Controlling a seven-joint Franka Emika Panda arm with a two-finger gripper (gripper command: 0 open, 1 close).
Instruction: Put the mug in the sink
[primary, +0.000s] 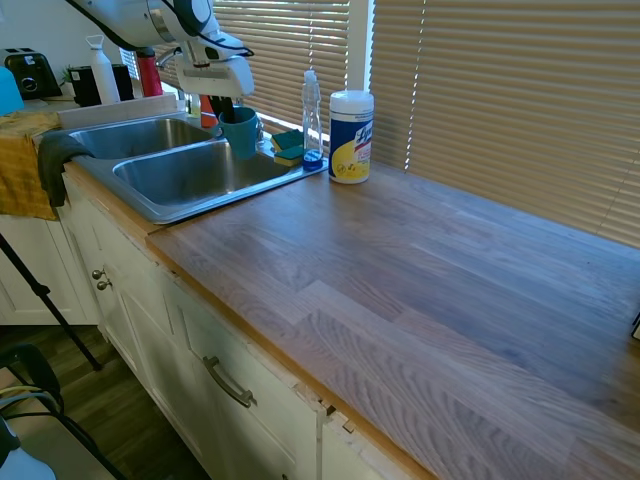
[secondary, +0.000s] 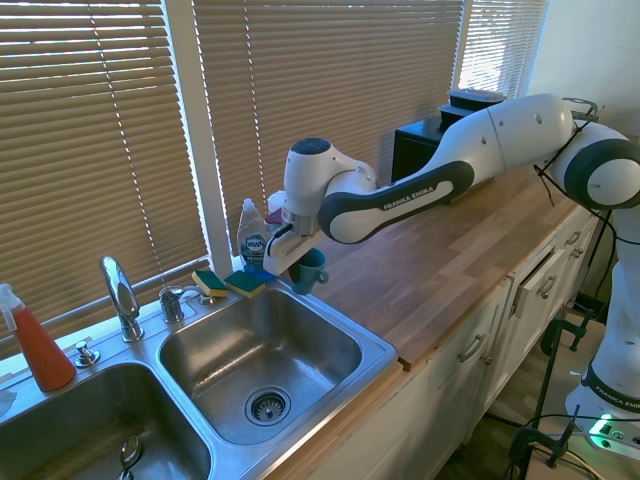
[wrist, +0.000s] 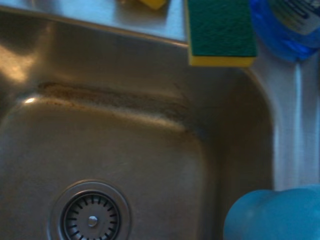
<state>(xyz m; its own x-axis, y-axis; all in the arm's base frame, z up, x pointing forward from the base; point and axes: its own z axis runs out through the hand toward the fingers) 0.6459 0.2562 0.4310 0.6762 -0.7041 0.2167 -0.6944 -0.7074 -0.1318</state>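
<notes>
The teal-blue mug (primary: 239, 133) hangs just above the back corner of the sink's nearer basin, beside the sponges. My gripper (primary: 224, 108) is shut on its rim from above, with one finger inside the cup. From the other side, the mug (secondary: 310, 269) shows below the gripper (secondary: 296, 257), its handle pointing toward the counter. The wrist view has the mug's (wrist: 275, 215) rim over the basin wall, with the drain (wrist: 92, 217) below. The stainless double sink (primary: 195, 208) lies at the counter's end; its rim (secondary: 382, 350) borders the wood.
Two green-yellow sponges (primary: 288, 146), a dish soap bottle (primary: 312, 115) and a white wipes canister (primary: 351, 137) stand behind and beside the sink. A chrome faucet (secondary: 120, 296) and a red spray bottle (secondary: 36, 346) stand at the back. A cloth (primary: 24, 165) drapes over the far basin's edge.
</notes>
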